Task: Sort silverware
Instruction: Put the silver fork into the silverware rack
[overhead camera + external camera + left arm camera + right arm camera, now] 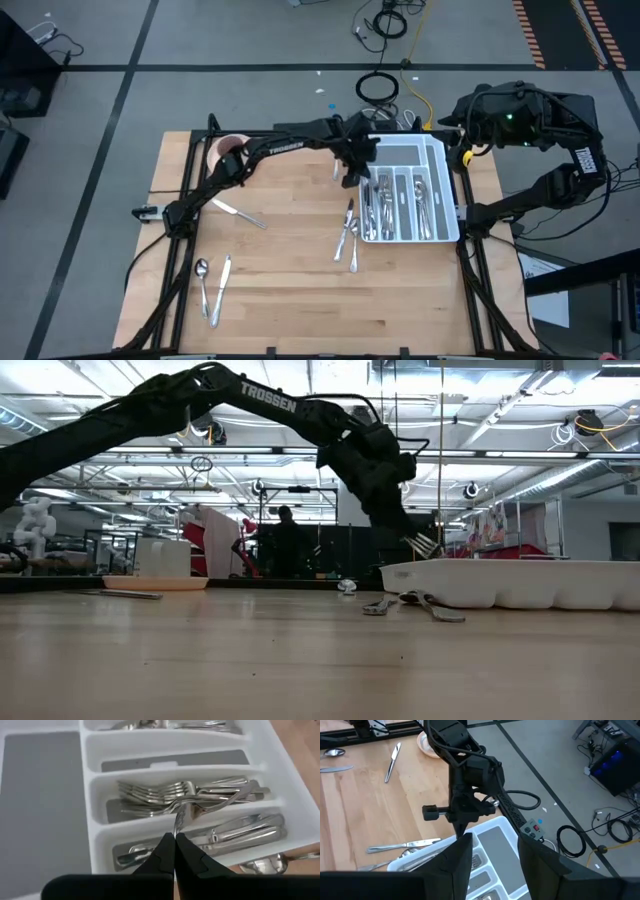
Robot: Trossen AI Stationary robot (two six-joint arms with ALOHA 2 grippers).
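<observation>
The left gripper (174, 851) is clenching a fork (182, 815) over the white tray (444, 190); loose silverware (347, 238) is lying just beside.

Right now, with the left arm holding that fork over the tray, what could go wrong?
The left gripper pinches the fork only by its tined end, so it might swing or slip. It hangs near a divider of the white tray, so it could land in the neighbouring knife slot. Three pieces lie against the tray's outer edge and could get bumped.
</observation>
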